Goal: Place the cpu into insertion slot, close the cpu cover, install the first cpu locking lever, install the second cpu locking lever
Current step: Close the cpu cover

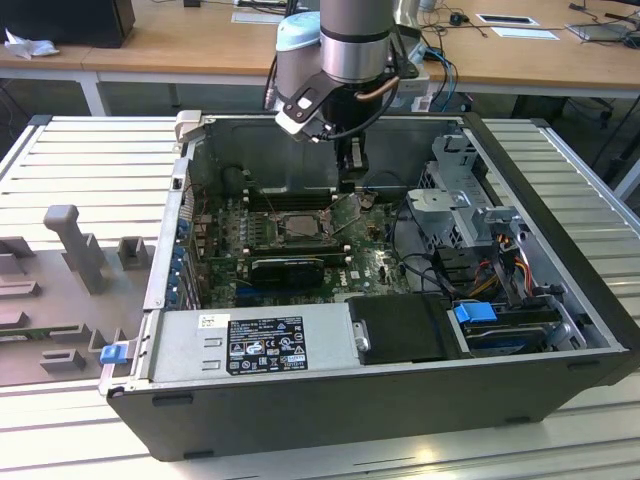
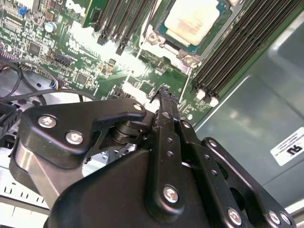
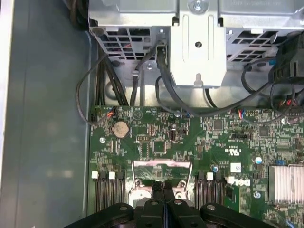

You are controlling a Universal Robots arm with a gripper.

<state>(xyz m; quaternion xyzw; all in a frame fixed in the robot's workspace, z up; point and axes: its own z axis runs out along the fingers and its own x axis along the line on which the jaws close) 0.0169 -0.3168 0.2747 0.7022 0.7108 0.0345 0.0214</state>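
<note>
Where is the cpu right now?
In the second wrist view, the cpu lies in the insertion slot, flanked on both sides by the long black memory slots.

Cpu (image 2: 195, 20): flat square chip, pale silvery-beige, seated level in insertion slot (image 2: 156, 37), green margin showing round it. Slot: metal-edged square socket on green board. Cpu cover (image 1: 346, 212): thin silver frame plate, open, tilted up at slot's edge toward exterior view's right.
</note>
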